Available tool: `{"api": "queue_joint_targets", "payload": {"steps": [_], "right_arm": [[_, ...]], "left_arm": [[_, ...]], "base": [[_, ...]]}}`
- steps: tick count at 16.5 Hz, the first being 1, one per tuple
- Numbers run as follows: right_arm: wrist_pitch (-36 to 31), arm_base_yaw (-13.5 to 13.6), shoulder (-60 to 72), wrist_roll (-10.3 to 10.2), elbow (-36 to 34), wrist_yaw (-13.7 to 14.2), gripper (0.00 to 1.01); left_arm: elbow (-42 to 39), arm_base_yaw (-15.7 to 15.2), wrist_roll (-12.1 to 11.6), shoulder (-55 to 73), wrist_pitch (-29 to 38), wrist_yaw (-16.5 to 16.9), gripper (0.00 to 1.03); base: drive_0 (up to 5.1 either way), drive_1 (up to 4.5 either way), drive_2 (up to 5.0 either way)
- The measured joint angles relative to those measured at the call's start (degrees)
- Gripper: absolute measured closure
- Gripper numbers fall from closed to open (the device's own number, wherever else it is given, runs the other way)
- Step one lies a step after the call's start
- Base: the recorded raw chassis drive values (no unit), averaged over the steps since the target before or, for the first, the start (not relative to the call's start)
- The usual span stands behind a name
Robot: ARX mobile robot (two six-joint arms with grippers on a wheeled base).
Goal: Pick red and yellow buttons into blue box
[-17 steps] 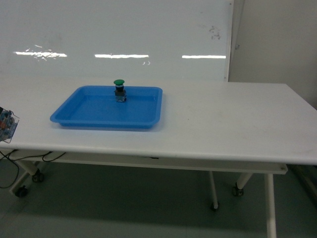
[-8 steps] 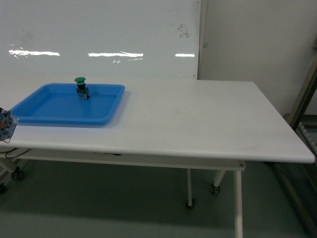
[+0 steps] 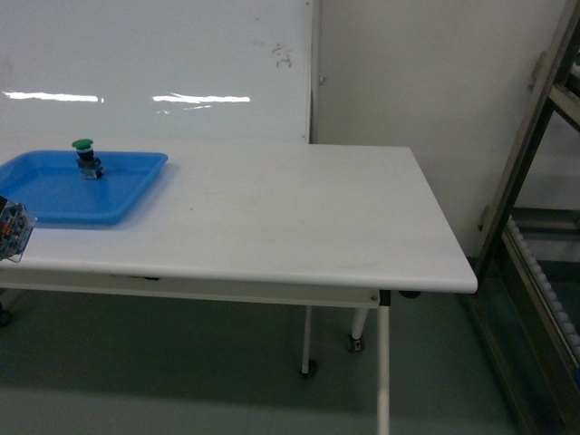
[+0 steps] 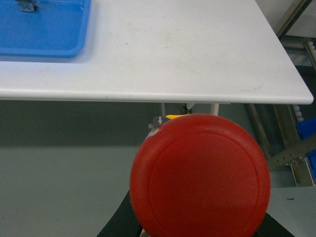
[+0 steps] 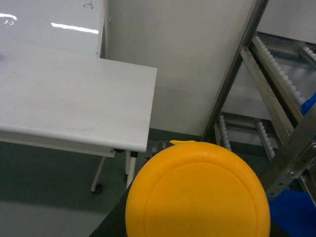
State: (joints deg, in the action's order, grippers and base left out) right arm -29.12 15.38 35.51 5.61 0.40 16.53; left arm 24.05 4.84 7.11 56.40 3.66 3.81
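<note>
The round red-capped push button (image 4: 200, 177) fills the left wrist view, held by the left tool; the round yellow-capped button (image 5: 197, 192) sits likewise in the right tool, off the white surface (image 3: 299, 217).

A red button (image 4: 200, 175) filled the lower middle of the view, its round cap facing the camera. Behind it stretched a white worktop (image 4: 168, 49), with a shallow blue tray (image 4: 44, 29) at its upper left. A metal rack (image 4: 291, 143) stood at right.
</note>
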Motion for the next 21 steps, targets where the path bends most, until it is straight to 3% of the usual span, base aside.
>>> {"api": "queue_joint_targets", "payload": {"steps": [21], "right_arm": [[0.0,0.0,0.0,0.0,0.0,0.0,0.75]], "left_arm": [[0.0,0.0,0.0,0.0,0.0,0.0,0.80]], "base": [[3.9,-4.63,0.6]]}}
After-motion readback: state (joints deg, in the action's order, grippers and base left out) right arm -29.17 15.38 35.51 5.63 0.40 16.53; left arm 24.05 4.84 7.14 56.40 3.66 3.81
